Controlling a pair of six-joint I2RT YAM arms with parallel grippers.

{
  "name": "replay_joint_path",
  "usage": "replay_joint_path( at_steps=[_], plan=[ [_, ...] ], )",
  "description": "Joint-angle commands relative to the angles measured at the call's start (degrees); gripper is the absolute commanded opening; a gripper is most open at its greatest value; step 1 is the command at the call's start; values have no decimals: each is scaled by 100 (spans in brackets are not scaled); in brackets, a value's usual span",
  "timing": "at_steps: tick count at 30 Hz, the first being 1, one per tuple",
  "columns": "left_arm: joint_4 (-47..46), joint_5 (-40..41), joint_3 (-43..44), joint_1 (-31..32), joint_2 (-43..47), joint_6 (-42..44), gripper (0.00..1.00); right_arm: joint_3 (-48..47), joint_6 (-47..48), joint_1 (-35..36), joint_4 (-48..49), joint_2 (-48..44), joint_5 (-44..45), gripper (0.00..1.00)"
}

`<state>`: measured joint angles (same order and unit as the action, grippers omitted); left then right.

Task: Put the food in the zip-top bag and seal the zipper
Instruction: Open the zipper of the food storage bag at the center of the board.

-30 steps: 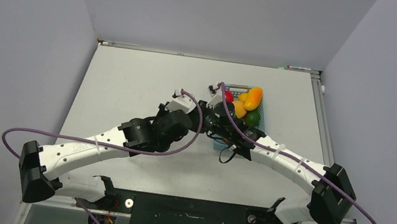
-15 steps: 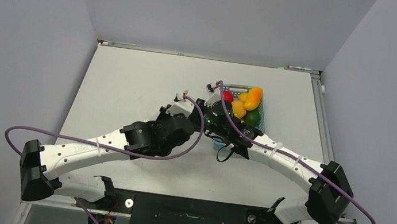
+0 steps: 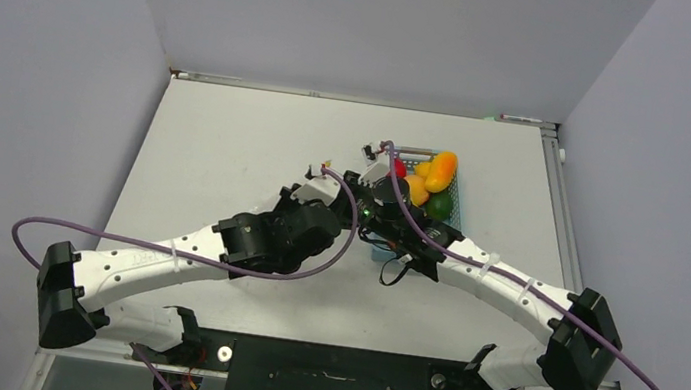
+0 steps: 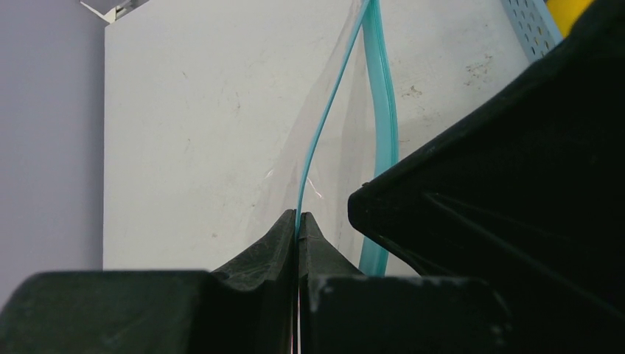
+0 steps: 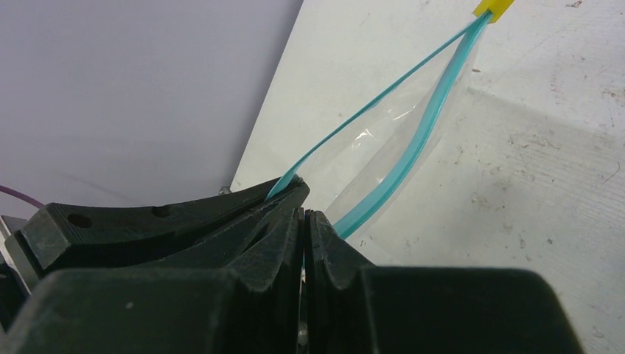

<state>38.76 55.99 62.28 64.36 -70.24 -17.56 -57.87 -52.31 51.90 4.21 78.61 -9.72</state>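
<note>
Scene: Seen from above, two white-and-black arms reach in over a pale tabletop (image 3: 228,139). They meet just right of its centre, wrists almost touching.
Left tool: The left tool (image 4: 298,221) has its fingertips pressed together on one light-blue strip of the zipper (image 4: 318,136). In its own camera the strip rises from the pinch toward 12 o'clock.
Right tool: The right tool (image 5: 304,214) is also closed tip to tip. The zipper's other strip runs down to its fingertips from 1 o'clock and slips behind them, so the exact bite is hidden.
Zip-top bag: The zip-top bag (image 5: 383,136) is stretched between the two tools above the tabletop. Its clear film is crinkled and its mouth is held apart in a narrow, leaf-shaped gap. In the right wrist view the two strips meet again at a small yellow tab (image 5: 492,9) at the far end, toward 1 o'clock. From above, the arms cover most of the bag.
Food: The food (image 3: 438,172), in orange, yellow, red and dark green pieces, lies heaped in a light-blue basket (image 3: 458,208). The basket sits at about 2 o'clock from the tabletop's centre, just beyond the right tool.
Basket, close up: In the left wrist view its perforated corner shows at 2 o'clock, with a yellow piece above it.
</note>
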Motion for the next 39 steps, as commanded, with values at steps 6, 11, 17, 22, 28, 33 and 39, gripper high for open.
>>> replay_joint_path(
  at_steps=[6,11,17,22,28,33,39],
  plan=[
    [-224,193,-62,197,128,33,0,-207,4,52,432,294,138,5],
    [-228,255,-65,259,160,42,0,-210,-62,60,454,585,170,5],
    [-334,314,-132,411,242,123,0,-189,-105,82,568,857,154,12],
    [-404,489,-181,488,344,174,0,-283,-72,119,255,1130,161,61],
    [-401,655,-199,523,349,175,0,-133,-123,186,90,1155,223,95],
    [-246,982,-131,547,197,159,0,15,-178,208,-20,1104,362,90],
    [26,1349,-53,569,96,30,0,108,-186,215,-221,1169,390,90]
  ],
)
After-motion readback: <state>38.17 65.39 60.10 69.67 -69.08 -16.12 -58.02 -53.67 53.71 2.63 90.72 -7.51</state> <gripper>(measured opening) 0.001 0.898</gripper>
